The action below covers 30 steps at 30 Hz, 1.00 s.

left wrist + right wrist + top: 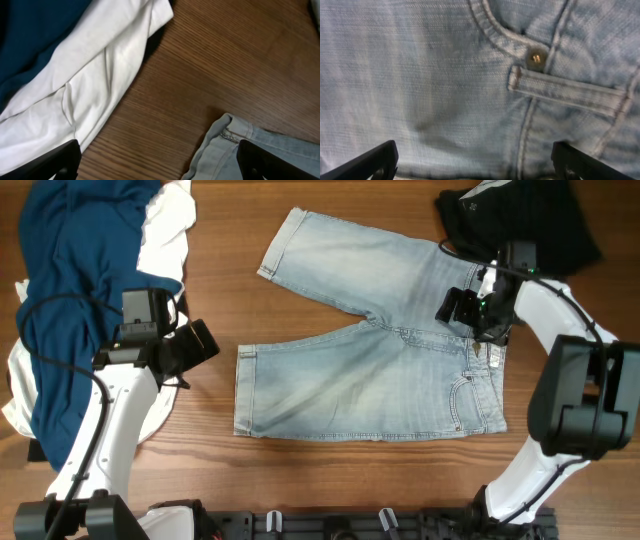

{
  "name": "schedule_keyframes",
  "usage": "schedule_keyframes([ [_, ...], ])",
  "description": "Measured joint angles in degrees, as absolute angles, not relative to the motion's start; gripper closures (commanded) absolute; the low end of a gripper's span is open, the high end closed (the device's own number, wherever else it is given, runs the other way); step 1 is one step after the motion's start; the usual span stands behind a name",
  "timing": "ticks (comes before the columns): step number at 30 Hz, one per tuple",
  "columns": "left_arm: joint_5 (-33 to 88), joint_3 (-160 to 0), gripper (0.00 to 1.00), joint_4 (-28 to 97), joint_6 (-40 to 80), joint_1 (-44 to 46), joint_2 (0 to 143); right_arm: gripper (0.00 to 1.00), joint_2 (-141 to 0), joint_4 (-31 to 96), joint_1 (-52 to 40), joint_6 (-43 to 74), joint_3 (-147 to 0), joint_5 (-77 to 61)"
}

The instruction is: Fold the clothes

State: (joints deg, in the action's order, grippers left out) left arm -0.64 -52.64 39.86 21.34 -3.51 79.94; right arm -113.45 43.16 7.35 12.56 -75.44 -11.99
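While my right fingers (375, 160) spread wide over the waistband of the one pair of denim shorts (370, 370) at centre, my left fingers (55, 162) gape near its hem, both arms reaching from the bottom edge. One dark-blue garment (75, 270) and one white garment (165, 225) lie upper left, one black garment (520, 215) upper right.

Shorts (370, 370) waistband under right gripper (468, 308), leg hem just beside left gripper (200, 345); garment pile (70, 270) to its left.
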Motion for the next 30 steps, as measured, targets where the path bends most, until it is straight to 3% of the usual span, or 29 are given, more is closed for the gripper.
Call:
schedule_keyframes([
  [6,7.18,-52.71,0.0,44.07,18.74,-3.51,79.4,0.0,-105.62,55.11,4.6,12.73,-86.85,-12.51],
  [9,9.32,-53.15,0.0,51.07,24.47,-3.51,76.51,0.0,-93.27,58.57,1.63,14.76,-88.31,-13.04],
  [14,9.32,-53.17,0.0,60.1,35.27,-2.94,72.62,0.0,-85.76,63.07,1.02,17.39,-89.21,-13.28],
  [19,8.95,-45.93,0.0,54.98,47.05,4.69,69.89,0.01,-86.04,67.75,1.02,21.23,-87.55,-10.87],
  [23,8.95,-36.84,0.12,43.75,57.04,13.43,69.8,0.01,-86.13,66.94,1.06,23.35,-83.44,-9.58],
  [28,8.47,-32.91,0.19,41.43,66.24,18.9,69.8,0.01,-86.15,64.6,1.06,24.43,-77.95,-8.91],
  [30,7.29,-32.03,0.3,40.99,69.34,21.69,69.8,0.01,-86.17,63.75,1.06,24.47,-75.22,-8.86],
])
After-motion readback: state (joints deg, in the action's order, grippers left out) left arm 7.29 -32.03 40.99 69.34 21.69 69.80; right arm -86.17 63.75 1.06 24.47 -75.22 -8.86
